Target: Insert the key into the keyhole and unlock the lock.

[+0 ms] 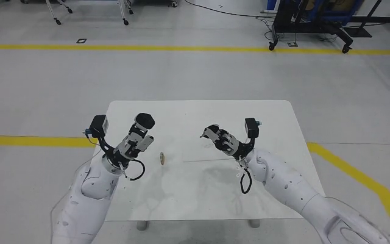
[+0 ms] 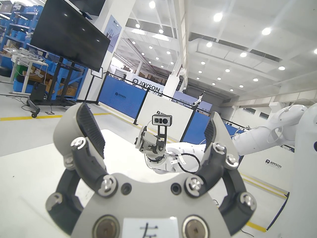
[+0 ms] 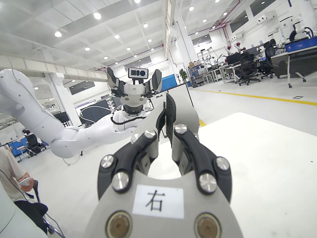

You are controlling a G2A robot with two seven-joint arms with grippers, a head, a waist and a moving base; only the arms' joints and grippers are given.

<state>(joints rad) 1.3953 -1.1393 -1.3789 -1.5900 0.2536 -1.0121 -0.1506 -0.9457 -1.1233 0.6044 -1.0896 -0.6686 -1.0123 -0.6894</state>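
Left end effector (image 2: 148, 121) hangs wide open and empty over the desk (image 1: 201, 189); the right end effector (image 3: 166, 110) is pressed closed on nothing visible. A small brassy object (image 1: 162, 158), lock or key unclear, lies just right of the left one; descending squarely astride it seems wise.

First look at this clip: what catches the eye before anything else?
Two arms are held up over the white table, facing each other. The left gripper is wide open and the right gripper is pressed shut, with nothing visible between its fingers. A small brass-coloured thing lies on the table between them, nearer the left arm. It is too small to tell whether it is a key or a lock.
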